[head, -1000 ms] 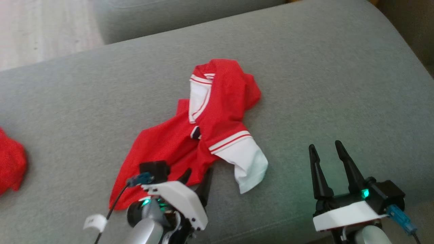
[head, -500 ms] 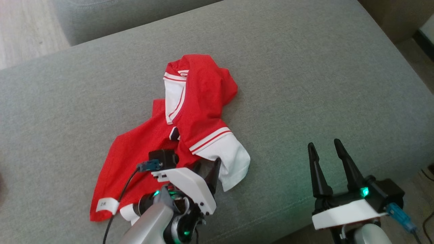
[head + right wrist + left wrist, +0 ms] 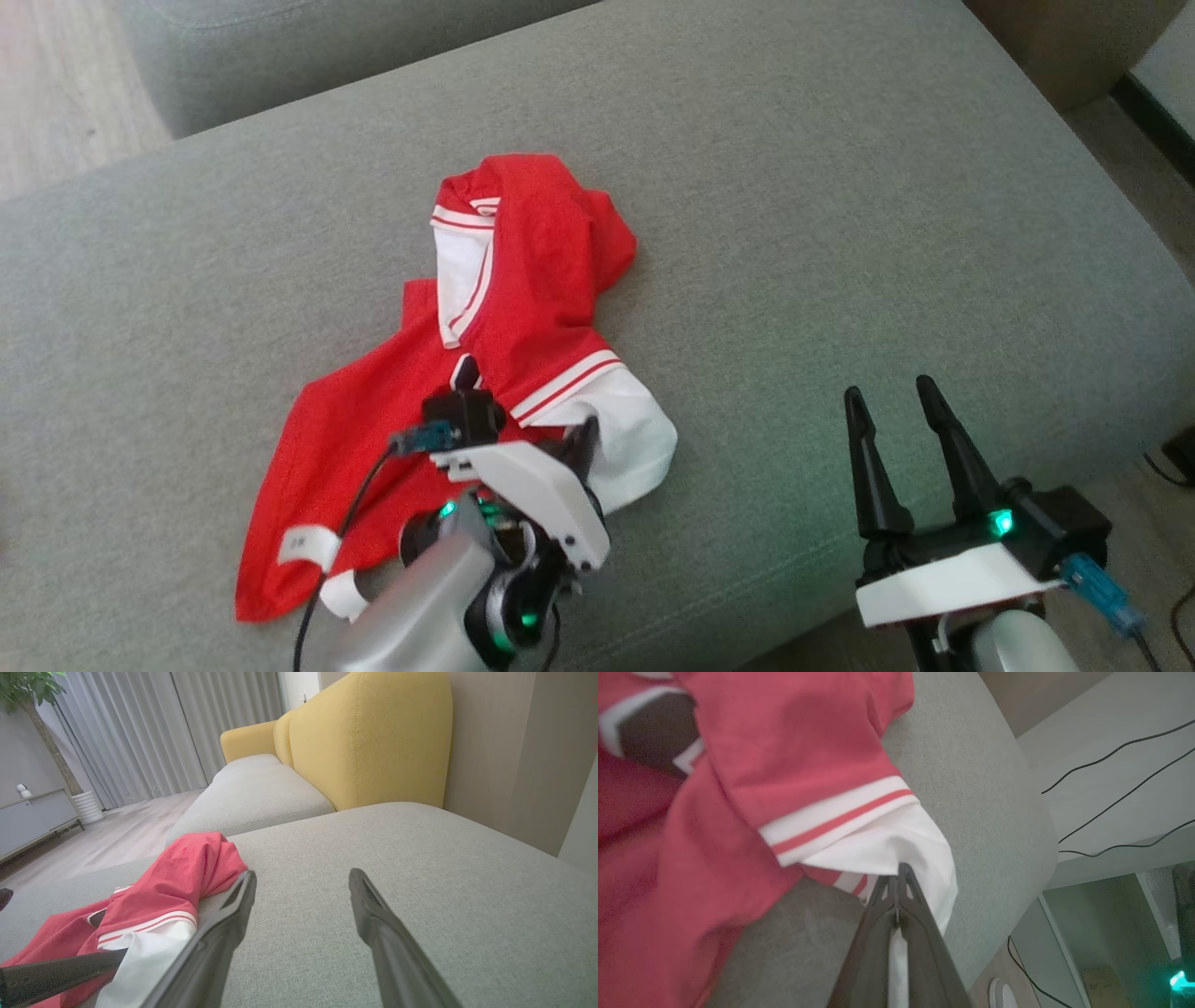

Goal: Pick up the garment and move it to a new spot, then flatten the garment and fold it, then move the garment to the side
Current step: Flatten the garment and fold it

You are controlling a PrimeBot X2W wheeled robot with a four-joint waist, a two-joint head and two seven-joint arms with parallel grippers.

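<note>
Left gripper (image 3: pixel 581 446): fingers pressed together, pinching the white sleeve end of the garment (image 3: pixel 532 280) (white cloth shows between the closed fingers in the left wrist view).
Right gripper (image 3: pixel 887 392): fingers spread, holding nothing, to the right of the garment and well apart from it.
Garment: red jersey with white, red-striped sleeve ends, lying crumpled on the grey sofa seat (image 3: pixel 840 187), left of centre in the head view, its lower part near the seat's front edge. A white label (image 3: pixel 308 545) sits on the left arm's cable.
Yellow backrest (image 3: pixel 373 732): behind the seat, in the right wrist view.
</note>
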